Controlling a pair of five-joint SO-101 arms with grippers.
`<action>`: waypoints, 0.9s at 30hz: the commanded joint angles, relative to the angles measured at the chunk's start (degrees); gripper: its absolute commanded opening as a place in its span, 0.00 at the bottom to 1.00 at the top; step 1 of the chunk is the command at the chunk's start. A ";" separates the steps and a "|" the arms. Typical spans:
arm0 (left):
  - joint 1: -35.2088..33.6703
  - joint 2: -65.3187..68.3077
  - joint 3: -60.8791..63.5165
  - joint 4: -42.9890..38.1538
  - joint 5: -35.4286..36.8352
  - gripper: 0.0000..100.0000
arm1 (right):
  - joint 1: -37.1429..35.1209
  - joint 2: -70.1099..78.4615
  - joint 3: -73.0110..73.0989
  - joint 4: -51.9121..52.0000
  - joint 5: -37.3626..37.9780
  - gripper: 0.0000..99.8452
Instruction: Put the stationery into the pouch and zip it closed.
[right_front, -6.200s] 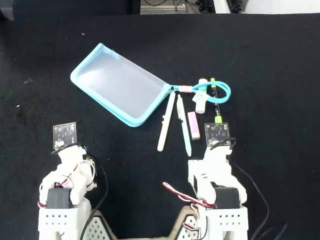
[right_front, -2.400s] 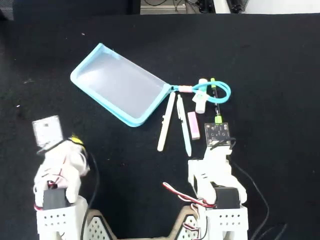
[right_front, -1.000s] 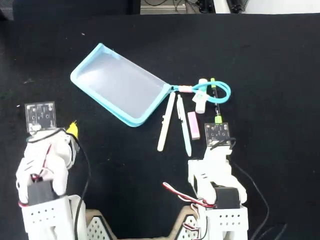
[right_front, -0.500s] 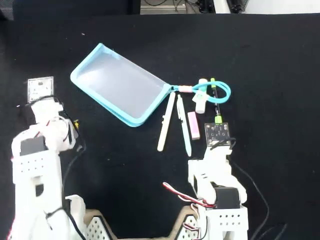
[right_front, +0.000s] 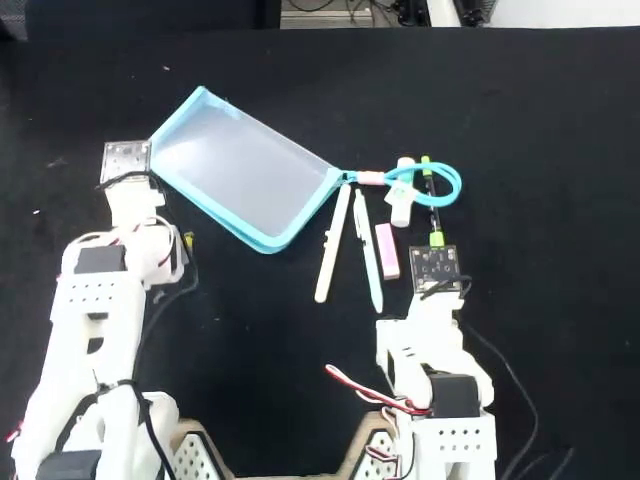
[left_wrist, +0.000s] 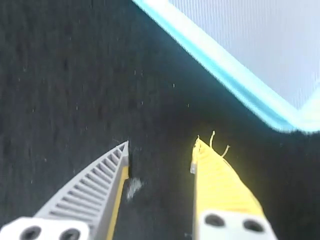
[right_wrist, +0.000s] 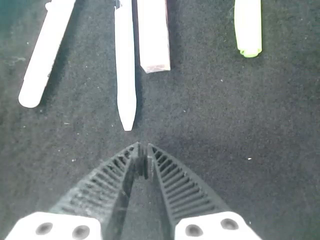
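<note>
Five pieces of stationery lie on the black table outside the pouch, just off its strap end: white pen, pale pen, pink eraser, white tube and green-tipped marker. The left wrist view shows the left gripper with fingers apart beside the pouch's blue edge, its arm stretched out to the pouch's other end. The right gripper, fingers together, sits near the pen tips, its arm folded back.

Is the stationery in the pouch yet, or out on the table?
Out. The pouch looks empty through its clear face; the white pen, blue pen, pink eraser and green marker lie beside it.
</note>
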 joint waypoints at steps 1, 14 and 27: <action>0.84 1.05 -2.15 -3.87 0.70 0.21 | 0.70 -4.88 -0.31 0.44 0.44 0.01; 0.75 3.69 1.27 -3.78 0.79 0.20 | 0.70 -4.88 -0.31 0.44 0.44 0.01; 1.19 3.78 1.36 -3.60 0.79 0.20 | 0.70 -4.88 -0.31 0.44 0.44 0.01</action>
